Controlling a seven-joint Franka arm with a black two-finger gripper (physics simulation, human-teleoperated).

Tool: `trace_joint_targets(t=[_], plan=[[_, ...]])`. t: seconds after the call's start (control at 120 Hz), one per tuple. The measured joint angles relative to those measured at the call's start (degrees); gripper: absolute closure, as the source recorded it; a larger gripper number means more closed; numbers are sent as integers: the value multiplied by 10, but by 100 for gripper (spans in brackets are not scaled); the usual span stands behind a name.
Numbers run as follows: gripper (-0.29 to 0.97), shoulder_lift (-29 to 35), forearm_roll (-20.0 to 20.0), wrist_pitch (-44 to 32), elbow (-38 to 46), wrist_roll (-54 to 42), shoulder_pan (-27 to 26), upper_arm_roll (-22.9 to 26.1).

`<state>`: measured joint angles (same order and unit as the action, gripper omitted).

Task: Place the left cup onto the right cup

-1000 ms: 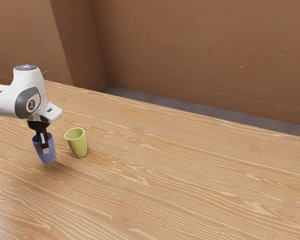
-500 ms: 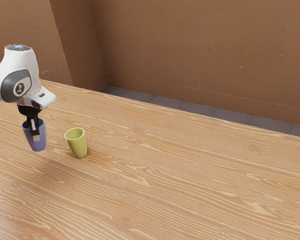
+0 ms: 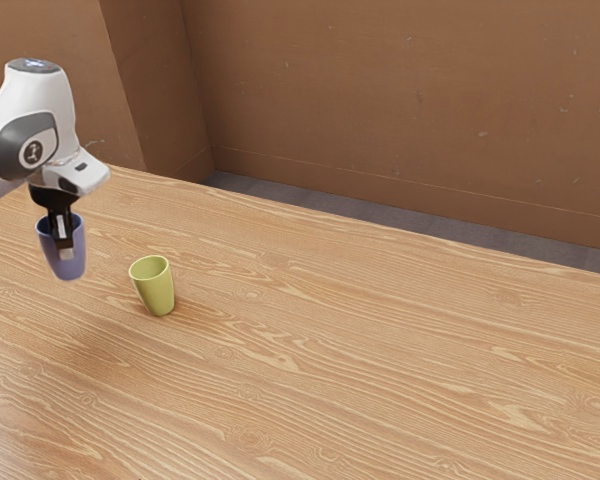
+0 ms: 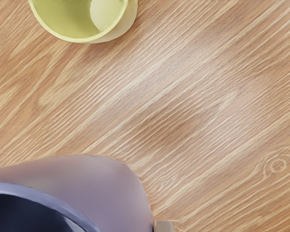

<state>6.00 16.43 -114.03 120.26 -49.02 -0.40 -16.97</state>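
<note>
A blue-purple cup [image 3: 60, 252] hangs in the air well above the wooden table, with my gripper [image 3: 65, 240] shut on its rim, one finger inside and one outside. It is to the exterior view's left of the green cup [image 3: 152, 284], which stands upright on the table with its mouth up. In the wrist view the held blue cup [image 4: 77, 193] is large and blurred just under my hand, and the green cup [image 4: 82, 17] lies farther off over bare wood.
The wooden table [image 3: 360, 340] stretches wide toward the exterior view's right. Brown walls [image 3: 400, 90] stand behind it, with a grey floor strip [image 3: 430, 222] along the table's far edge.
My gripper has lifted the blue cup off the table, rising and drifting toward the exterior view's left. The green cup has stayed put.
</note>
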Motion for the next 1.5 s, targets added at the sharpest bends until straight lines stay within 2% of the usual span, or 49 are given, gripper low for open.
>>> trace_joint_targets(t=[0.775,1.5], plan=[[79,-78,2,3,-70,6,-69,-13],[79,-134,-2,-3,-119,0,-76,-15]])
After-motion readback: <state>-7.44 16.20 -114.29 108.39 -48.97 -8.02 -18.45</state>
